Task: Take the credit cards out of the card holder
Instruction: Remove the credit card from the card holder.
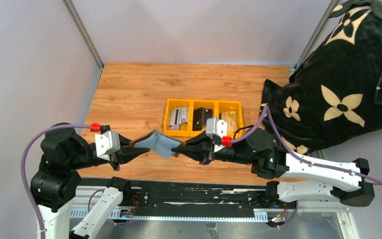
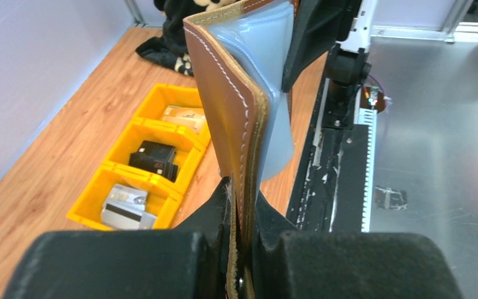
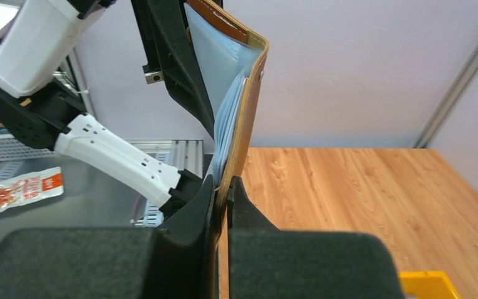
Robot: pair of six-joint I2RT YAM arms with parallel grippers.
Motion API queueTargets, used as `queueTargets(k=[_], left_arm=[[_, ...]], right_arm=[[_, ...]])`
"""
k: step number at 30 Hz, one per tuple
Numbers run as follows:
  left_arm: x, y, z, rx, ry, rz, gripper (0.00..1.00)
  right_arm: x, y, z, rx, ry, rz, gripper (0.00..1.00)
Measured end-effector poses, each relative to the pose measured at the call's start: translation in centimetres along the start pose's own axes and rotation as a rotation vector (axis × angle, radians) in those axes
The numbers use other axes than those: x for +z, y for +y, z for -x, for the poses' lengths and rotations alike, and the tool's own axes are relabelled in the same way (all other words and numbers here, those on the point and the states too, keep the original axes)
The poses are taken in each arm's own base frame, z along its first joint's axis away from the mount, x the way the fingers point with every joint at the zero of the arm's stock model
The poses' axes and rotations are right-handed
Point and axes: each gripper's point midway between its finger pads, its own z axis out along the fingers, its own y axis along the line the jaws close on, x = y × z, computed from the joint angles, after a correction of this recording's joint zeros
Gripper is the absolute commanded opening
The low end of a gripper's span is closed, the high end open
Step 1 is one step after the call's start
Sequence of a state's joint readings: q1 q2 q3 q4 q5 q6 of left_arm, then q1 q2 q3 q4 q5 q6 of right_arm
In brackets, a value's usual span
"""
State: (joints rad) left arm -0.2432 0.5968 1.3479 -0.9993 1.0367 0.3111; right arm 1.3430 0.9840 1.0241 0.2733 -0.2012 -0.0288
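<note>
Top external: brown leather bifold card holder point(image 1: 160, 143), pale blue inside, hangs opened above the near edge of the wooden table point(image 1: 139, 89). Jaws of the left gripper point(image 1: 132, 146) clamp its left flap; jaws of the right gripper point(image 1: 179, 148) clamp its right flap. Just behind, a yellow three-compartment plastic bin point(image 1: 204, 101) holds small flat credit cards point(image 1: 180, 117).

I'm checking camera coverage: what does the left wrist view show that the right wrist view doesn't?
Only the left wrist view: cards lying in the three compartments of the yellow bin, and the black patterned blanket beyond. Only the right wrist view: a red-and-white packet on the metal surface. Both: the card holder held up off the wooden table, the left gripper and right gripper shut on opposite edges.
</note>
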Motion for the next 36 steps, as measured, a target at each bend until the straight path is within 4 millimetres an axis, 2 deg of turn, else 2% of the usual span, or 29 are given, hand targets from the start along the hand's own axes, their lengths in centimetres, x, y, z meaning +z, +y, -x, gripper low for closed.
queueTargets(k=[1, 2, 4, 5, 6, 9, 14, 16, 18, 19, 22, 25, 27, 28, 30, 36], left_arm=[[-0.1, 0.1, 0.0, 0.006, 0.002, 0.01, 0.17], [-0.1, 0.4, -0.2, 0.011, 0.007, 0.024, 0.29], [-0.1, 0.9, -0.3, 0.017, 0.014, 0.05, 0.4], [-0.1, 1.2, -0.5, 0.017, 0.021, 0.064, 0.48], [-0.1, 1.5, -0.7, 0.011, 0.029, 0.081, 0.59], [0.0, 2.3, -1.6, -0.004, 0.047, 0.116, 0.79], [0.2, 3.3, -2.3, -0.017, 0.042, 0.163, 0.87], [0.3, 3.6, -2.4, -0.025, 0.035, 0.176, 0.84], [0.3, 4.0, -2.6, -0.032, 0.033, 0.195, 0.76], [0.3, 4.2, -2.6, -0.036, 0.034, 0.206, 0.7], [0.2, 4.9, -3.0, -0.042, 0.043, 0.246, 0.43], [-0.1, 5.4, -3.1, -0.047, 0.041, 0.289, 0.27], [-0.3, 5.6, -3.0, -0.049, 0.032, 0.313, 0.17], [-0.3, 5.5, -2.9, -0.05, 0.022, 0.32, 0.14], [-0.4, 5.5, -2.6, -0.051, 0.008, 0.324, 0.1], [-0.1, 5.2, -1.6, -0.06, -0.031, 0.305, 0.05]], right_arm=[[0.2, 0.1, 0.0, -0.013, 0.001, -0.012, 0.0], [0.5, 0.1, 0.0, -0.021, 0.005, -0.023, 0.0], [1.1, 0.0, -0.1, -0.035, 0.016, -0.046, 0.0], [1.6, -0.1, -0.3, -0.039, 0.028, -0.064, 0.0], [2.1, -0.4, -0.5, -0.047, 0.041, -0.094, 0.0], [3.3, -1.3, -1.0, -0.062, 0.09, -0.185, 0.0], [5.8, -2.0, -1.6, -0.074, 0.174, -0.306, 0.0], [6.5, -2.0, -1.9, -0.069, 0.197, -0.338, 0.0], [7.1, -2.0, -2.1, -0.061, 0.209, -0.362, 0.0], [7.3, -2.0, -2.3, -0.058, 0.213, -0.371, 0.0], [7.3, -2.2, -2.5, -0.055, 0.223, -0.397, 0.0], [6.9, -2.8, -2.7, -0.051, 0.233, -0.435, 0.01], [6.7, -2.9, -2.5, -0.047, 0.231, -0.441, 0.11], [6.6, -2.9, -2.4, -0.044, 0.233, -0.44, 0.21], [6.4, -2.8, -2.1, -0.026, 0.222, -0.438, 0.29], [5.3, -2.1, -0.8, 0.056, 0.157, -0.384, 0.3]])
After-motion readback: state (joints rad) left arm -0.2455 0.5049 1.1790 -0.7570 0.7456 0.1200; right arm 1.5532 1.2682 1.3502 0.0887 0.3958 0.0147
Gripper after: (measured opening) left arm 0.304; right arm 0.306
